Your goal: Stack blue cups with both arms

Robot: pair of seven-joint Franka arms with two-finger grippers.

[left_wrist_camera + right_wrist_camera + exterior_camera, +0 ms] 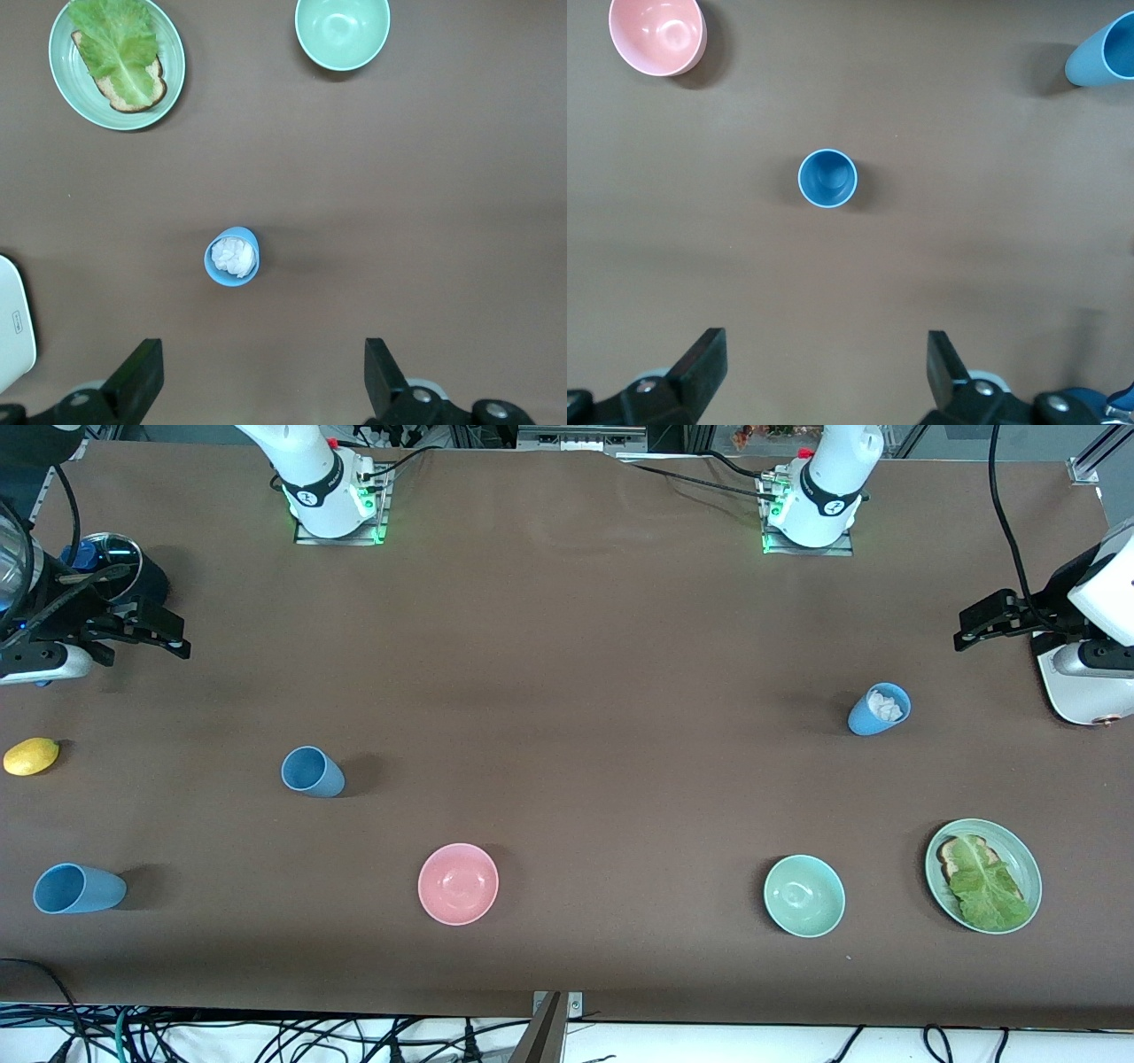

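Overhead, you have a brown tabletop [567, 646] with two white arms based along its edge farthest from the front camera. The right gripper [155, 631] hangs over the right arm's end of the tabletop, its jaws wide apart and holding nothing. The left gripper [988, 622] hangs over the left arm's end, equally spread and empty, beside a white toaster [1085, 682] at that end's edge.

One green plate [983, 875] with toast and a lettuce leaf sits near the corner closest to the front camera at the left arm's end. You have two bowls toward the edge nearest the camera: one pink bowl [458, 883] and one mint-green bowl [804, 895].

You can count three blue cups. One with crumpled white stuffing [879, 708] stands near the toaster. One empty cup [313, 771] stands toward the right arm's end. A third [78, 888] stands near that end's corner closest to the camera. One yellow lemon [31, 756] lies at that end's edge.
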